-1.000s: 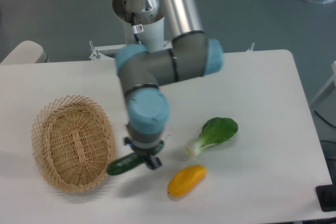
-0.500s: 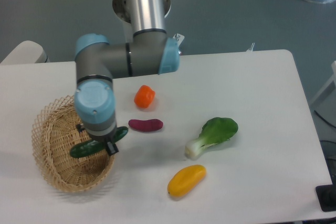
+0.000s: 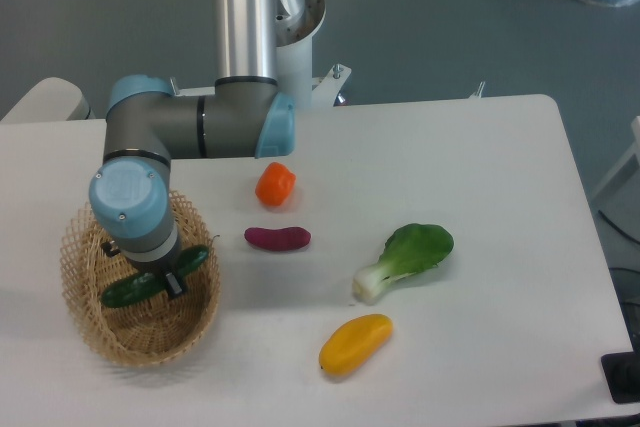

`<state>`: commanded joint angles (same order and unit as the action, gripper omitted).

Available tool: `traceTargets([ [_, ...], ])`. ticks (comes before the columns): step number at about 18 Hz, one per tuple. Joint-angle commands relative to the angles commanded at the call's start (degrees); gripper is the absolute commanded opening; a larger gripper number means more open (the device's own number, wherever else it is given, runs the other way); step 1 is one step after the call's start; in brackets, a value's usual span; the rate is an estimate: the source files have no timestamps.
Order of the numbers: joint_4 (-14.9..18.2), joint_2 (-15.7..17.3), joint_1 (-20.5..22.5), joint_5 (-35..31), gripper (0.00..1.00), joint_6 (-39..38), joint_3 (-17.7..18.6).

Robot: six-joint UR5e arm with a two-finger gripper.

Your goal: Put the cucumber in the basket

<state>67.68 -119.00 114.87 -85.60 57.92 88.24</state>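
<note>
The dark green cucumber (image 3: pixel 128 290) is held crosswise in my gripper (image 3: pixel 160 281), just over the inside of the tan wicker basket (image 3: pixel 90 332) at the table's left. The gripper is shut on the cucumber's middle; both ends stick out, the left end lower. The arm's wrist hides the upper middle of the basket.
An orange pepper-like piece (image 3: pixel 275 185) and a short purple vegetable (image 3: pixel 278 238) lie right of the basket. A bok choy (image 3: pixel 408 257) and a yellow vegetable (image 3: pixel 355 344) lie further right. The table's front edge is near the basket.
The arm has swung left, carrying the cucumber from beside the basket's right rim to over the basket's inside. The orange and purple pieces are now uncovered.
</note>
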Motion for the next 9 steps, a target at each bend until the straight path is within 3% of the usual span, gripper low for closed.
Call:
traceTargets([
  [1,0.0,0.09,-0.09,-0.17,1.0,-0.09,0.0],
  [4,0.0,0.17,0.43,-0.44,1.0,-0.18,-0.61],
  [9,0.61,0.79,5.78,-0.35,1.0,0.52,-2.46],
])
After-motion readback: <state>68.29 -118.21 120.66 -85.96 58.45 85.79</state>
